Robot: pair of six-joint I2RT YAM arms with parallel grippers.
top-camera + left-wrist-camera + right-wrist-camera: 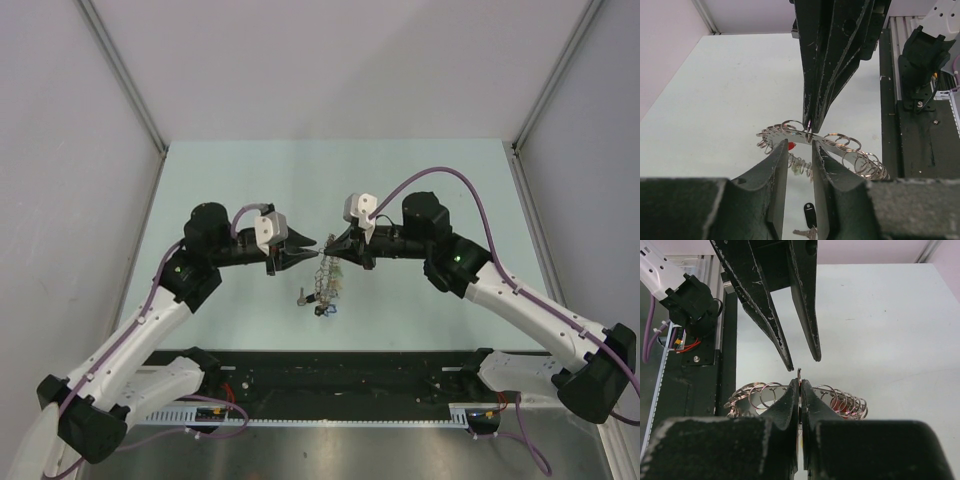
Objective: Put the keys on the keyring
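Note:
The keyring (326,280) is a curved silver band carrying many small wire rings and keys, held above the table. It shows in the left wrist view (850,150) and the right wrist view (840,397). My right gripper (800,382) is shut on a thin metal part at the keyring's middle. It reaches in from above in the left wrist view (810,127). My left gripper (800,149) is open and empty, tips facing the right gripper's tips, just short of the band. A red key head (790,145) hangs on the ring. A black-headed key (809,216) lies on the table below.
The pale green table (240,190) is walled at left, right and back. A black base plate and aluminium rail (320,385) run along the near edge, seen also in the left wrist view (920,75). Another small key (300,297) lies left of the hanging keyring.

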